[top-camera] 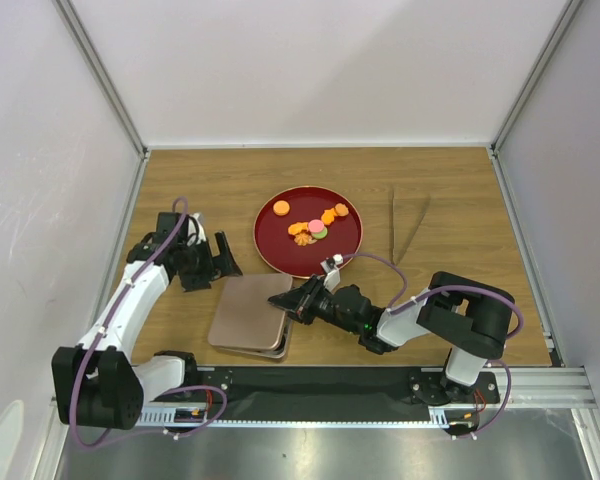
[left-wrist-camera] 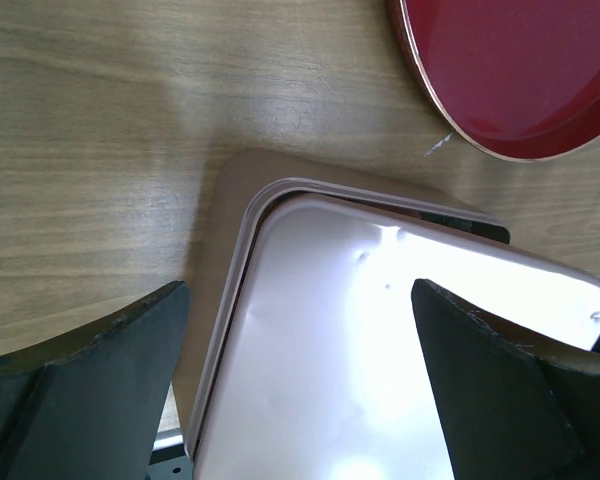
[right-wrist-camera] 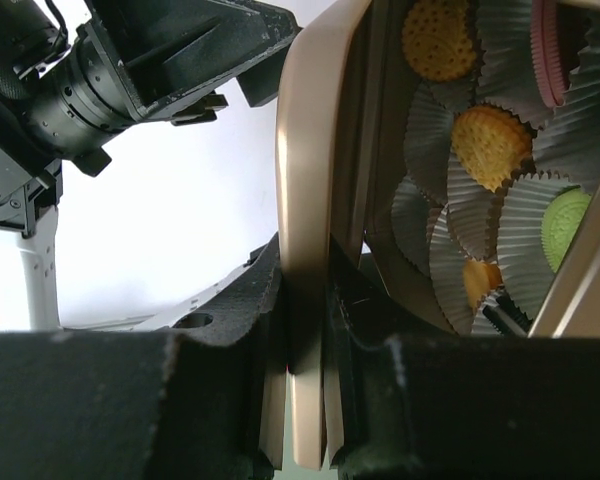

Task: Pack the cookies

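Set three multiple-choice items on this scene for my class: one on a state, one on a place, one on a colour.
1. The right claw is: A shut on the edge of the lid; B wide open; C shut on nothing.
2. The loose cookies lie: A on the lid; B in the right claw; C on the red plate.
3. Most of those cookies are: A green; B orange; C black.
Answers: 1 A, the right wrist view shows its fingers pinching the lid's rim. 2 C, they cluster on the plate. 3 B, orange discs outnumber the single pink and green ones.
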`<state>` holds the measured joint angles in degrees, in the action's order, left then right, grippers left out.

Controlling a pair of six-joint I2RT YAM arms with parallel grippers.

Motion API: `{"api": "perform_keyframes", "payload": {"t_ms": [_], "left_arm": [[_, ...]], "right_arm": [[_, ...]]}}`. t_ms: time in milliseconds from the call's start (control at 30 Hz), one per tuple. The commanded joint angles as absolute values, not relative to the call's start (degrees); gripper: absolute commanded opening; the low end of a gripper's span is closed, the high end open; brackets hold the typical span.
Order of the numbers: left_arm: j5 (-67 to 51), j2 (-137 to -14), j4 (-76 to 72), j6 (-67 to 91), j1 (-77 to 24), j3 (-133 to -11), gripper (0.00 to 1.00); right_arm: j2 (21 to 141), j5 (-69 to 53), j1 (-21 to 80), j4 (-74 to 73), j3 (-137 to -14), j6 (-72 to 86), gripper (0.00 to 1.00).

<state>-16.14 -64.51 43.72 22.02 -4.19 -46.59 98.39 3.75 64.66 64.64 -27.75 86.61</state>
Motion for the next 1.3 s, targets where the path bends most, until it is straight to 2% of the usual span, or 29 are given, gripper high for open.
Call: {"api": "perform_keyframes", "payload": {"t_ms": [0,667,967,1267], "left_arm": [[-18.6,-65.3,42.4,22.6,-4.7,-46.0,0.98],[-20.2,-66.5,42.2,24.0,-4.9,-45.2,0.98],[-20.5,-67.0,42.0,23.9,-4.9,-45.2,0.98],[-20.7,-67.2,42.1,23.8,-4.9,-45.2,0.98]], "right_arm": [[98.6,3.2,64.3,66.4,-27.0,85.3,0.17],[95.9,0.5,63.7,59.9,-26.5,82.6,0.36],[88.7,0.5,62.8,51.5,-24.7,80.7,0.43],[82.6,-2.7,61.2,44.6,-21.4,79.6,0.46]]}}
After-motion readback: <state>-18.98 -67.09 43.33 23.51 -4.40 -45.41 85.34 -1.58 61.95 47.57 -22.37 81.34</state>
